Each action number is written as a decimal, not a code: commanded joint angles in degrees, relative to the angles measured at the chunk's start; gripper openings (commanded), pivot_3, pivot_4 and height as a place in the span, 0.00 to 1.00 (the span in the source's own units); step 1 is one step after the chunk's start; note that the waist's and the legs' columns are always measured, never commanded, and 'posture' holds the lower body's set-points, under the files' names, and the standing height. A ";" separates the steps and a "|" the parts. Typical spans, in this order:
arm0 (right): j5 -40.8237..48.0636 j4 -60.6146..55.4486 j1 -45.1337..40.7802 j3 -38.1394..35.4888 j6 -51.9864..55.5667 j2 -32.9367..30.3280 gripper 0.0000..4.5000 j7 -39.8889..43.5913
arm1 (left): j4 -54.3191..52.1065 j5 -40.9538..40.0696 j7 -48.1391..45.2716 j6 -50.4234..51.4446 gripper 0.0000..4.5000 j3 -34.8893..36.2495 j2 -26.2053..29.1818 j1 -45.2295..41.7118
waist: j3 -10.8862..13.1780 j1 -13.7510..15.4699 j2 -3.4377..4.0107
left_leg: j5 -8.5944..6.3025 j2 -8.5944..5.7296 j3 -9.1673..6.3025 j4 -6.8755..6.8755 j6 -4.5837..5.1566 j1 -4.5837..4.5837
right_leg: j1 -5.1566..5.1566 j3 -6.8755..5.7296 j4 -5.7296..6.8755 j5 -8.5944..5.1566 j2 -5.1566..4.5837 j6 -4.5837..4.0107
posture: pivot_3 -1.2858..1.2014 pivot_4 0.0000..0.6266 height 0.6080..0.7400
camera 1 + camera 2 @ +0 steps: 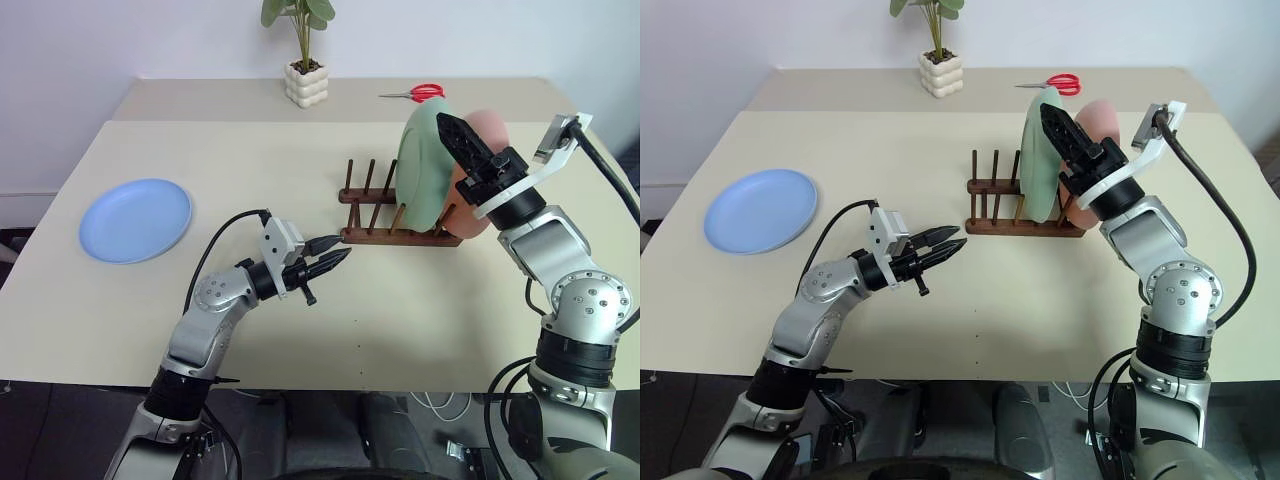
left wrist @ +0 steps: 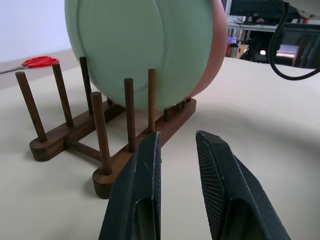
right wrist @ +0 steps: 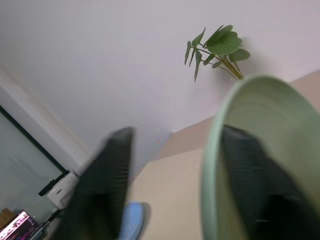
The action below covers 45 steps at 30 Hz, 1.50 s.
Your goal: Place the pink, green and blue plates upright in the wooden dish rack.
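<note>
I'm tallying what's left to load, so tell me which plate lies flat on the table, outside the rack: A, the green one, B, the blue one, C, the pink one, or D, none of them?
B: the blue plate lies flat on the table far from the wooden dish rack, where the green plate and pink plate stand upright.

Bright, even light — right wrist view blurred

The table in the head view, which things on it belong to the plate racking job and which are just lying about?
Job:
- mint green round plate, upright in the rack
- salmon pink round plate, upright behind it
- light blue round plate, flat on the table
- dark brown wooden dish rack

Lying about:
- red-handled scissors
- green plant in white pot
</note>
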 commanded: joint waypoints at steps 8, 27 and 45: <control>-7.29 -3.14 -1.59 0.99 -1.41 -2.96 0.99 5.36 | -1.23 -0.39 0.13 -1.16 0.25 0.42 0.03 -0.62 | 0.00 0.00 0.00 | 0.00 0.00 0.00 0.00 0.00 0.00 | 0.00 0.00 -0.01 -0.01 0.00 -0.01 | 0.52 0.24 0.92; -36.22 -8.83 -8.94 17.50 -14.08 -15.42 1.00 36.09 | -1.04 -3.60 14.91 5.09 0.65 17.72 2.67 -1.90 | 0.03 -0.41 -0.05 | 0.00 0.07 0.00 -0.06 0.00 0.00 | -0.08 -0.02 -0.03 0.00 0.06 0.02 | 0.52 0.24 0.92; -46.95 -3.89 -7.28 25.58 -20.02 -8.36 1.00 45.77 | 7.58 0.82 49.62 31.87 0.99 47.70 12.70 -5.13 | 0.21 -1.10 -0.56 | 0.00 0.03 -0.14 -0.05 -0.02 -0.06 | -0.07 -0.18 -0.01 0.12 -0.01 0.23 | 0.52 0.24 0.92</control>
